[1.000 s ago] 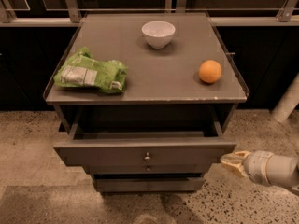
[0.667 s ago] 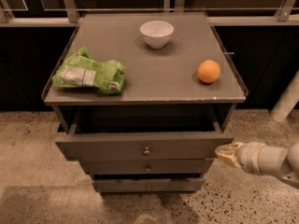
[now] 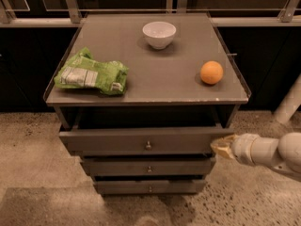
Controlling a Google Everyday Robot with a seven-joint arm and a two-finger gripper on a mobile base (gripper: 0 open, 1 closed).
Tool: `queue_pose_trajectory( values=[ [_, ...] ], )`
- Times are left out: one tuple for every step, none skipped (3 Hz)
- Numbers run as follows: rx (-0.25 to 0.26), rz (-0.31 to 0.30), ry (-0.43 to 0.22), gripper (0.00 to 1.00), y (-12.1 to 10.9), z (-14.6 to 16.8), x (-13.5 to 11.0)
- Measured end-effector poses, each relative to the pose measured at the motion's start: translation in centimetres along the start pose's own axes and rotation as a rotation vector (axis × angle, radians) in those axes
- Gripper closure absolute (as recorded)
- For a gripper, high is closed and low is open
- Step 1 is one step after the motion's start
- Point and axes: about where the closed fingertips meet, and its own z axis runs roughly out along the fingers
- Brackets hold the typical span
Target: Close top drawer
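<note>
1. The wide grey top drawer [image 3: 113,139], flat-fronted with a small round metal knob [image 3: 148,145], stands partly open under the front edge of the grey worktop [image 3: 164,84].
2. We judge it rigid and fairly heavy. A flat push on its front should do, with no grip on the knob.
3. The pale pincer [image 3: 221,146] sits at the front's right end, below the worktop's front right corner. It is clenched.
4. The worktop carries a white bowl [image 3: 159,33] near the rear edge, an orange [image 3: 211,72] toward the right edge and a green snack bag [image 3: 91,74] toward the left edge. The speckled floor [image 3: 37,145] lies around it.
</note>
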Motion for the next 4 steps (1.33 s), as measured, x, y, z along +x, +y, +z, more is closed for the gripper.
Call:
queue_pose_trajectory(
  values=[
    [0.000,0.000,0.000,1.00,0.1,-0.1,0.1],
    [0.003,-0.034,-0.007,1.00,-0.8,2.1,-2.2],
    [0.003,-0.034,-0.007,1.00,-0.5,1.9,-2.1],
    [0.002,-0.035,-0.006,1.00,-0.2,1.7,-2.0]
  ],
)
